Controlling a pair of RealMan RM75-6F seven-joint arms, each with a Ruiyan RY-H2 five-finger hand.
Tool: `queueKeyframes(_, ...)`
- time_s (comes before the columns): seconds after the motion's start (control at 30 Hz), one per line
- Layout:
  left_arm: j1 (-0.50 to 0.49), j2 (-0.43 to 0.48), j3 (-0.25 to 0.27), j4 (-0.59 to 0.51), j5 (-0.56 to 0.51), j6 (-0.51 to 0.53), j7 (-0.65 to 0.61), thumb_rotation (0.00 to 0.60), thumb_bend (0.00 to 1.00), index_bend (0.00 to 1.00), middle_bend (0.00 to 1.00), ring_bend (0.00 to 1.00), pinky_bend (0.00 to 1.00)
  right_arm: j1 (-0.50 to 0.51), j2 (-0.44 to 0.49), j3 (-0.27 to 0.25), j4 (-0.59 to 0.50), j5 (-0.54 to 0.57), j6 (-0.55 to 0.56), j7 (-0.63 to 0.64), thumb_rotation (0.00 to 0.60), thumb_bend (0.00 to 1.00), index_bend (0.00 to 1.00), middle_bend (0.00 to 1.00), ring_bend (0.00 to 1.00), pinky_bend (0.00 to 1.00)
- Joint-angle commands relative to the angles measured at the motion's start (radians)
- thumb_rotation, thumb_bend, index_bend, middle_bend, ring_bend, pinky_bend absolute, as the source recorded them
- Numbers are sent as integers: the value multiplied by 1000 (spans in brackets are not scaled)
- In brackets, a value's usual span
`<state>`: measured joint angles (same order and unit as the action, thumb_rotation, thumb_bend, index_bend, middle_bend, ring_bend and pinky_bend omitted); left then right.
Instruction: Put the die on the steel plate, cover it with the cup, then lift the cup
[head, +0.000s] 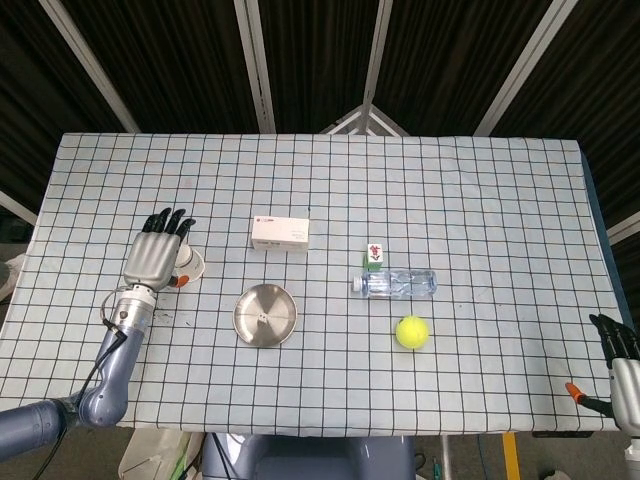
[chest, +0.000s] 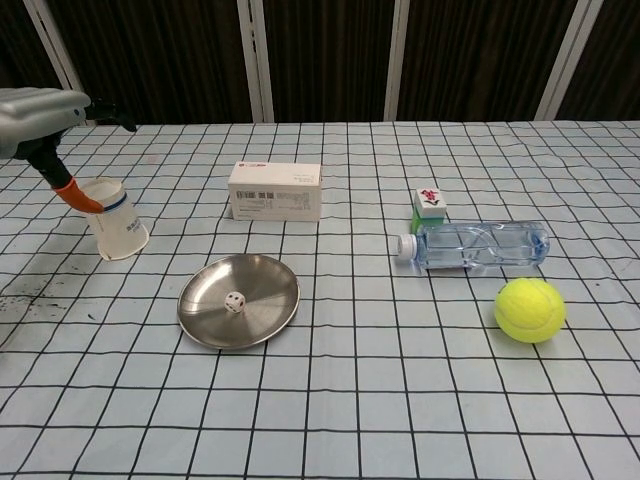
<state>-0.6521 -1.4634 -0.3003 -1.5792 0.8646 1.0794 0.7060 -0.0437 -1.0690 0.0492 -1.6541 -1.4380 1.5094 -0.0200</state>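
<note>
The white die (chest: 233, 300) lies inside the steel plate (chest: 270, 285), left of the table's middle; from the head camera the die (head: 262, 319) is a small speck on the plate (head: 250, 305). A white paper cup (chest: 120, 228) with a blue band stands upside down to the plate's left. My left hand (head: 155, 255) hovers over the cup (head: 192, 265) with fingers stretched out. Its orange-tipped thumb sits at the cup's top, and the hand (chest: 40, 108) holds nothing. My right hand (head: 620, 362) shows at the table's lower right edge, fingers apart and empty.
A white carton (chest: 275, 190) stands behind the plate. Right of the middle are a small green and white block (chest: 430, 205), a clear bottle on its side (chest: 480, 245) and a yellow tennis ball (chest: 530, 309). Dark ink specks mark the cloth at the left.
</note>
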Motion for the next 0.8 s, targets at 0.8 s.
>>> queueKeyframes(0.8,-81,2,60,54,-192,-32,77,600,430,278,189,111,181,10,-16,-2,10,13,-22,-29,600,41,108,125,116,48)
